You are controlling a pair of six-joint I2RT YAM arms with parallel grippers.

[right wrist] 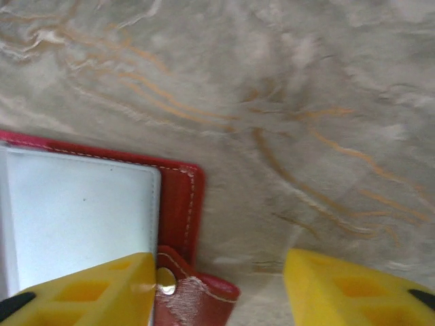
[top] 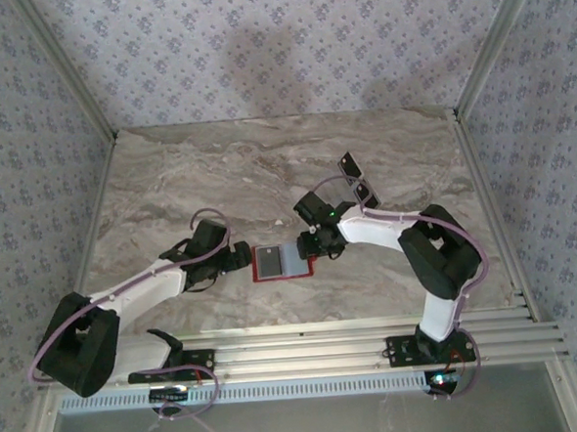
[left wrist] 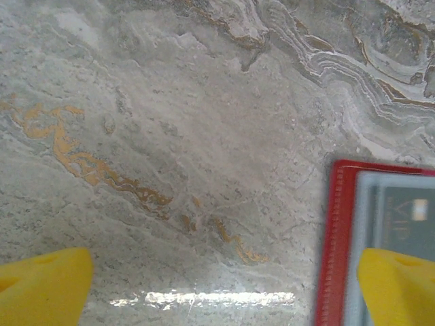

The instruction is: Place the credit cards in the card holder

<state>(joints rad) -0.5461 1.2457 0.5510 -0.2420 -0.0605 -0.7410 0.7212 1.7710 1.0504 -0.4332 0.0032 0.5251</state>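
Two grippers work at mid-table (top: 168,174), one on each side of the wallet (top: 280,264).

Left gripper (top: 240,257): sits at the wallet's 9 o'clock edge. In its wrist view the jaws are spread wide and hold nothing, with bare marble between them. One yellow finger (left wrist: 44,288) is over the table. The other finger (left wrist: 397,285) is over the wallet's near edge. Contact there: cannot tell.

Right gripper (top: 316,244): sits at the wallet's 3 o'clock edge. In its wrist view the jaws are partly apart and hold nothing. One finger (right wrist: 88,292) overlaps the wallet's corner, and the other finger (right wrist: 353,288) is over bare marble. The snap tab (right wrist: 197,302) pokes into the gap beside the first finger and is not pinched.

Wallet: red, lying open and flat between the two grippers. A pale grey sleeve (top: 291,258) covers its 3 o'clock half, and the 9 o'clock half looks darker. The left wrist view shows something dark with a small light mark under the sleeve. Whether that is a card: cannot tell.

Black cards: two, one (top: 367,194) just beyond the right gripper and the second (top: 351,163) farther back. Both are on the marble at 1 o'clock from the wallet, near each other and apart from the wallet.
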